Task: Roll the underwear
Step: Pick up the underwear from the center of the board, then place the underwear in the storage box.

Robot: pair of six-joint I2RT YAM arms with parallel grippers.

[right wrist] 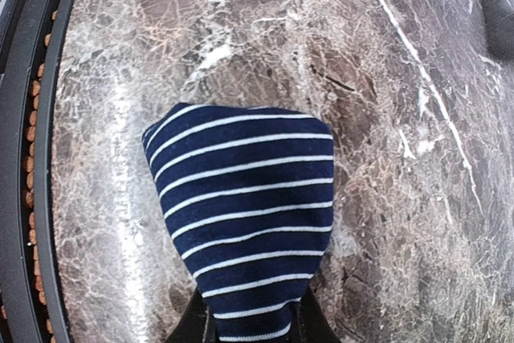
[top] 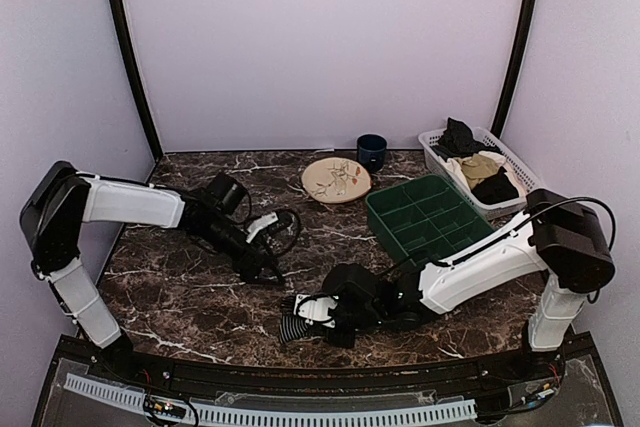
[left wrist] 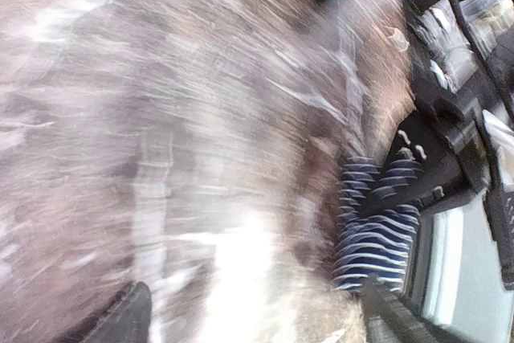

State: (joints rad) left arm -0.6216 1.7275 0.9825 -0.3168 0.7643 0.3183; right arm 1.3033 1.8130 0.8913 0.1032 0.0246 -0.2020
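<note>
Our right gripper (right wrist: 250, 323) pinches the bundled underwear (right wrist: 241, 198), which lies on the desk (top: 180, 297) at six o'clock. Our left gripper (top: 269, 271) hangs spread at its eleven o'clock, close by.

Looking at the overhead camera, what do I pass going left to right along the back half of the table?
Patterned round plate → dark blue cup → green divided tray → white basket holding clothes.
</note>
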